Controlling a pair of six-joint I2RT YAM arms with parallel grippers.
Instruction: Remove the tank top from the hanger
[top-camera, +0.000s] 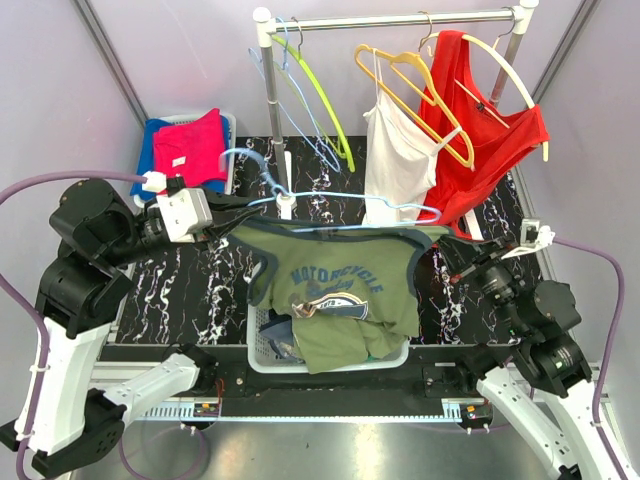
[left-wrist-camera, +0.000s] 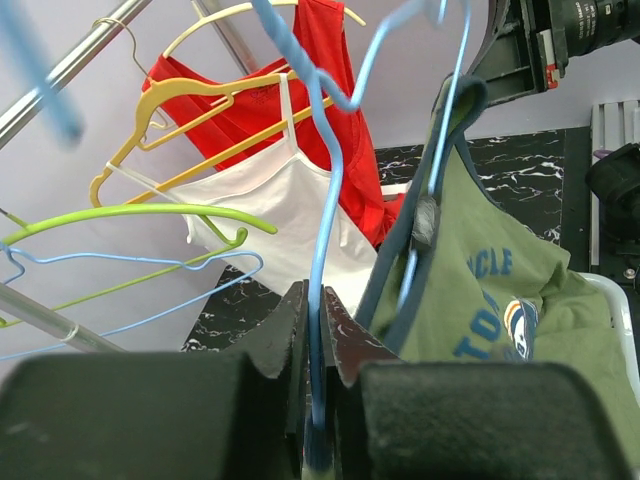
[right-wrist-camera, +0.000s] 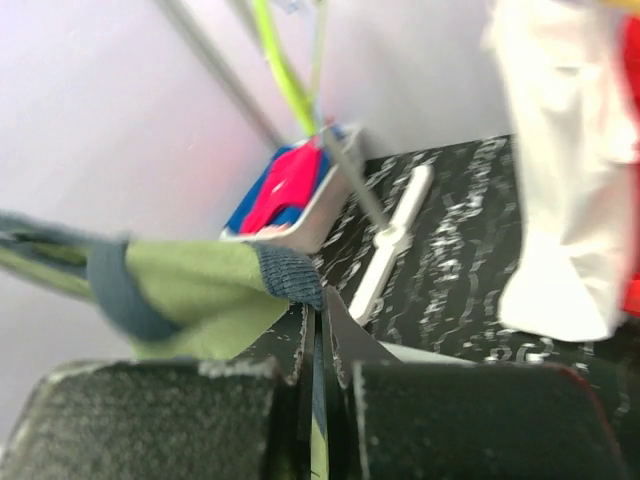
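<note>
An olive-green tank top (top-camera: 340, 290) with navy trim and a blue print hangs on a light-blue wire hanger (top-camera: 330, 205), held over the table's front middle. My left gripper (top-camera: 225, 222) is shut on the hanger's wire near its left end; in the left wrist view the blue hanger (left-wrist-camera: 322, 200) runs up from between the closed fingers of that gripper (left-wrist-camera: 318, 300), with the tank top (left-wrist-camera: 490, 290) just right of it. My right gripper (top-camera: 455, 262) is at the tank top's right shoulder. The right wrist view shows this gripper (right-wrist-camera: 320, 315) shut on the tank top's (right-wrist-camera: 200, 280) navy edge.
A clothes rack (top-camera: 390, 20) at the back carries a red top (top-camera: 480, 130), a white top (top-camera: 395, 150), and yellow, green and blue hangers. A white bin (top-camera: 160, 135) with blue and pink clothing sits back left. A white basket (top-camera: 262, 360) with clothes stands under the tank top.
</note>
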